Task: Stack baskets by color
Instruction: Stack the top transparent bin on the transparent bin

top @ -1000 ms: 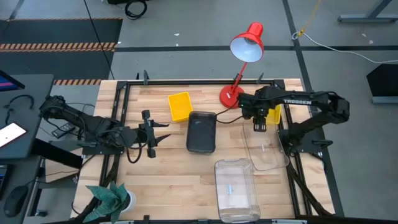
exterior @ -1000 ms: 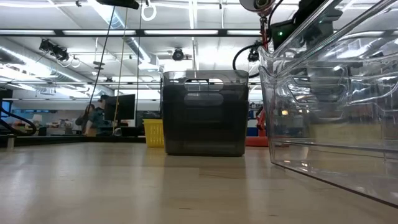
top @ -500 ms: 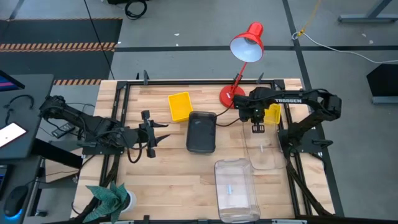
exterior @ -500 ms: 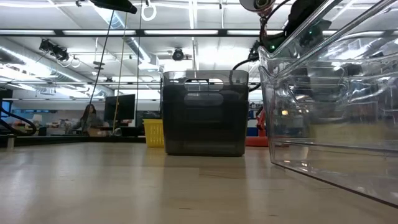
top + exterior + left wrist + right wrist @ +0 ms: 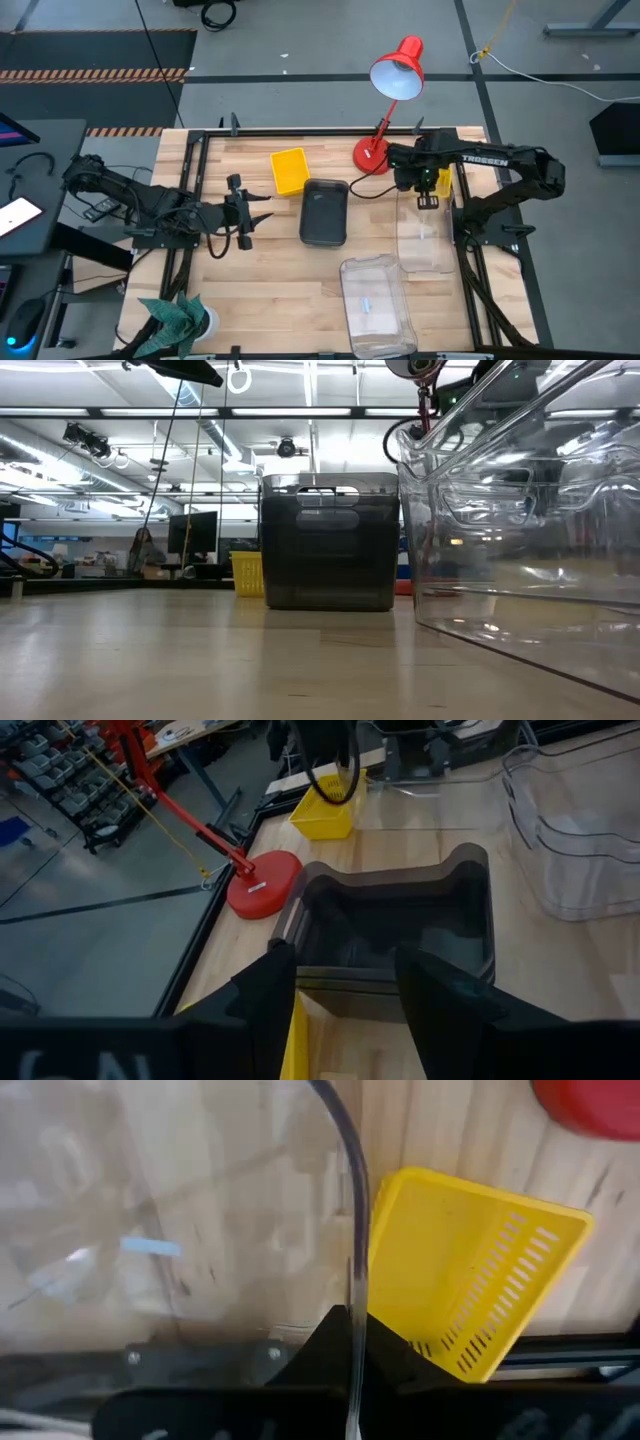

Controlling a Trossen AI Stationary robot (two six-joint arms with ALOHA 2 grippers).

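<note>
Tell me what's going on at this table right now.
The right gripper is shut on the rim of a clear basket, next to a yellow basket near the red lamp. The left gripper waits open at the table's left, facing the dark-grey baskets. Another yellow basket and a second clear basket sit separately; only the dark-grey baskets are stacked so far.

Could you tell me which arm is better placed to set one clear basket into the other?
Right. The right gripper is already shut on the rim of a clear basket, beside the second clear basket. The left gripper waits open across the table.
</note>
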